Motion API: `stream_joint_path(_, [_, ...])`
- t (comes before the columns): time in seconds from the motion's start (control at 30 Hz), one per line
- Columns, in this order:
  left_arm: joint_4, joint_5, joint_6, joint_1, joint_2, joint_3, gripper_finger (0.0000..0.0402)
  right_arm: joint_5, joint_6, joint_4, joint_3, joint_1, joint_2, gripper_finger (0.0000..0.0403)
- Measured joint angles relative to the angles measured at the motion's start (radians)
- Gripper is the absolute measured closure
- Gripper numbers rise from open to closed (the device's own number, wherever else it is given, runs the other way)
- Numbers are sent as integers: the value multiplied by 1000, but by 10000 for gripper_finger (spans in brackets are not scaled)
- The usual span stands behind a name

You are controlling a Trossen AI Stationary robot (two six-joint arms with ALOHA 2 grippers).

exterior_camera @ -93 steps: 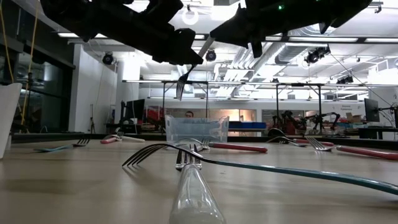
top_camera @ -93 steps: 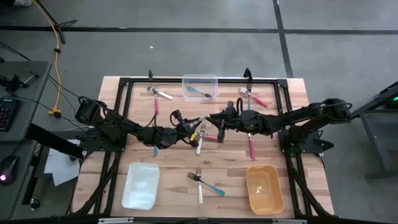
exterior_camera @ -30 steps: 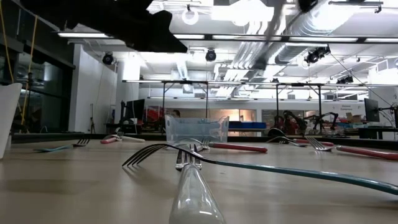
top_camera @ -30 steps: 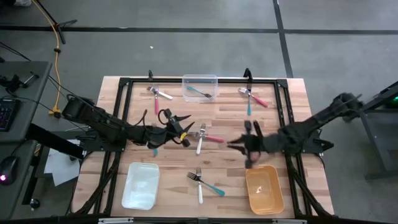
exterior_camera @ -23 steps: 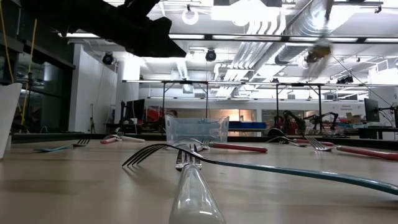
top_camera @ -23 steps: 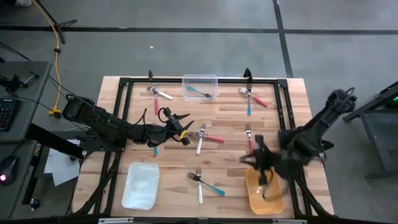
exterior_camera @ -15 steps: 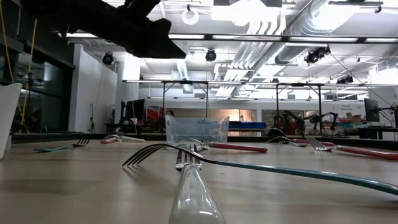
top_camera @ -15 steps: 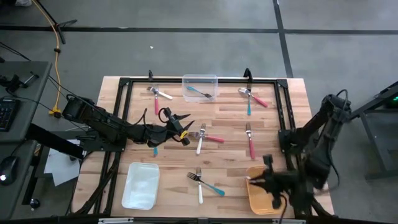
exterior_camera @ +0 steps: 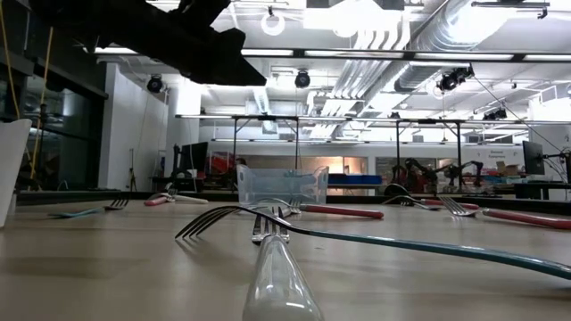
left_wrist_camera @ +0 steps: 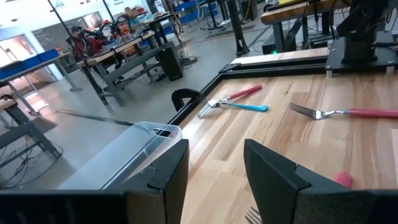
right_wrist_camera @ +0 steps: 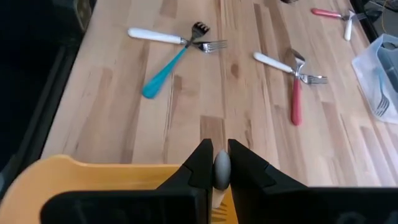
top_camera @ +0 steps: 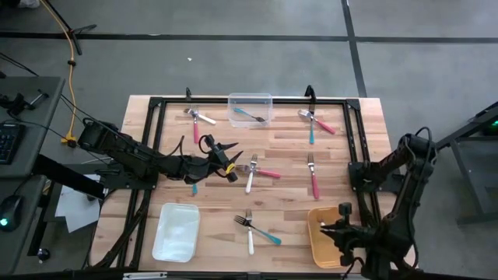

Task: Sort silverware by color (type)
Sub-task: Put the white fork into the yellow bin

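Silverware (right_wrist_camera: 221, 169) hangs upright in right tool (right_wrist_camera: 216, 163), above orange bin (right_wrist_camera: 81, 177).

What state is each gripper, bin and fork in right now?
Left gripper: open, empty, hovering mid-table.
Right gripper: shut on held fork, over yellow bin.
Held fork: gripped, not yet dropped.
Yellow bin: upright, below right gripper.
Clear bin: upright, holds teal fork.
Other forks: lying flat, unsorted.

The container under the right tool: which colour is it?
Yellow-orange plastic tray; high view shows it best.
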Motion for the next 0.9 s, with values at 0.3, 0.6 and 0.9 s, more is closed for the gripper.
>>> stream_joint_path(0.3, [-12, 0, 0, 0, 0, 0, 255, 19, 53, 87, -104, 7, 0, 377])
stream_joint_path(0.6, [-12, 0, 0, 0, 0, 0, 255, 8, 184, 96, -128, 3, -1, 327])
stream_joint_path(0.9, [-12, 0, 0, 0, 0, 0, 255, -75, 223, 100, -128, 2, -1, 283])
